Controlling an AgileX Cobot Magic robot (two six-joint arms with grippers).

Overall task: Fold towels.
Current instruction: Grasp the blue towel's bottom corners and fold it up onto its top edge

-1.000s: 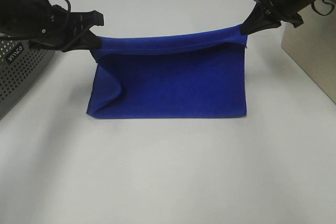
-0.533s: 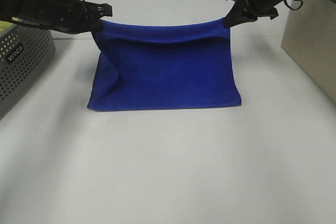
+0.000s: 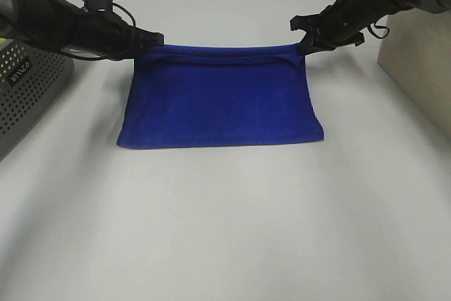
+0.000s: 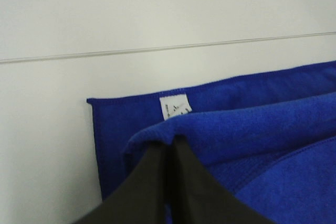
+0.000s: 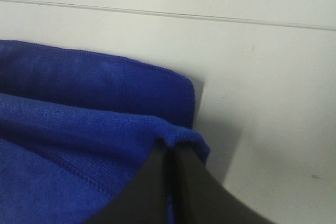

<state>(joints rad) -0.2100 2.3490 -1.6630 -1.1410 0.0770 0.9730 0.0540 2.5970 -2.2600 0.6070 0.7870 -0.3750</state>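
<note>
The royal-blue towel (image 3: 222,107) is laid on the white table (image 3: 225,244), doubled over on itself. The fold appears to lie on the near side and the free edges on the far side. Each far corner of the upper layer is pinched. The left tool (image 3: 153,37) is pressed together on the corner by the small white tag (image 4: 175,107), and the right tool (image 3: 303,44) is pressed together on the opposite corner.

In both wrist views the upper layer is seen bunched over the tool tips, with a strip of the lower layer exposed beyond it (so the upper edge sits a little short of the lower one). The corners are held low, close to the table and well apart, so that the edge between them is drawn nearly straight and can be set down without sag or wrinkle.

The first fold is judged almost complete; aligning the edges and letting go are thought to be what is left. A perforated grey basket (image 3: 28,82) is seen at the left, clear of the towel.
</note>
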